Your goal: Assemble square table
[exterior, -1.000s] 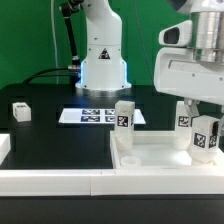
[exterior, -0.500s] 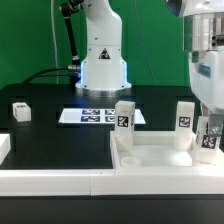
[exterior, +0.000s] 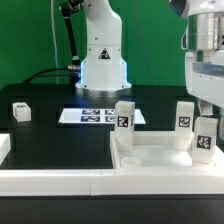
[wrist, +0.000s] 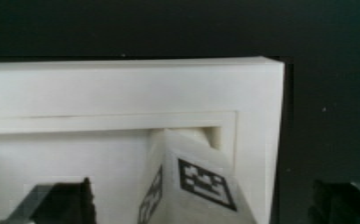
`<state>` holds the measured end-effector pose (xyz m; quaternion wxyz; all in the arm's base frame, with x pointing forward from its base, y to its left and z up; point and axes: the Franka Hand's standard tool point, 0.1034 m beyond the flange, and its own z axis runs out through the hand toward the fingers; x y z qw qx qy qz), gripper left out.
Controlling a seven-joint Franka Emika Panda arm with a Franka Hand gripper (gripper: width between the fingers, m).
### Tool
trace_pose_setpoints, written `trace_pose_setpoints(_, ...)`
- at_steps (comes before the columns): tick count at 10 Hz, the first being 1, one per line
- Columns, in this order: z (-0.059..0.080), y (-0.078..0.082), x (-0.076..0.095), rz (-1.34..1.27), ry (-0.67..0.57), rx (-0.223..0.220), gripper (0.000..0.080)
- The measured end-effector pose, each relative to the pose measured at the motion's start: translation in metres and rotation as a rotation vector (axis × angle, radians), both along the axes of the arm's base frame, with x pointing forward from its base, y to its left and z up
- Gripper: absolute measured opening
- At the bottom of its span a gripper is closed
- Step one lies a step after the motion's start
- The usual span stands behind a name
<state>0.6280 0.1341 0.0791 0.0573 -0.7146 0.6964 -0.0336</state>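
Nearest, the top (exterior: 155, 152) lies on the bench at the exterior view's right. A leg (exterior: 205, 142) stands upright in its near corner. The end effector (exterior: 206, 128) straddles that leg with jaws wide, a gap showing on each side in the wrist view, so it holds nothing.

The step looks like seating this leg. If it still needs turning, close squarely on its flat sides and twist without tilting. If it is done, rise straight up so neither finger nudges it.

Count: one top and four legs. Three stand on the top, the corner one plus two farther back (exterior: 123, 120) (exterior: 186, 118). The fourth (exterior: 20, 110) sits loose on the bench, well apart at the exterior view's left. One marker board (exterior: 98, 116) lies beyond.
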Motion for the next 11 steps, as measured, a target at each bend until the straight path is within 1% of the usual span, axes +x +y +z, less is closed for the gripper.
trace_pose_setpoints(1, 0.001, 0.0, 0.002, 0.214, -0.027, -0.034, 0.0635)
trace_pose_setpoints(5, -0.001, -0.003, 0.002, 0.537, -0.046, -0.086, 0.0648)
trace_pose_setpoints(6, -0.002, -0.01, 0.004, 0.78, -0.039, -0.14, 0.0648)
trace_pose_setpoints(7, -0.002, -0.011, 0.007, 0.907, -0.035, -0.179, 0.0648)
trace_pose_setpoints(8, -0.001, -0.007, 0.007, 0.999, -0.023, -0.2, 0.0648)
trace_pose_setpoints(9, -0.001, -0.008, 0.007, 0.985, -0.025, -0.197, 0.0648)
trace_pose_setpoints(10, -0.001, -0.008, 0.007, 0.973, -0.025, -0.196, 0.0527)
trace_pose_setpoints(11, -0.001, -0.009, 0.007, 0.973, -0.025, -0.196, 0.0388)
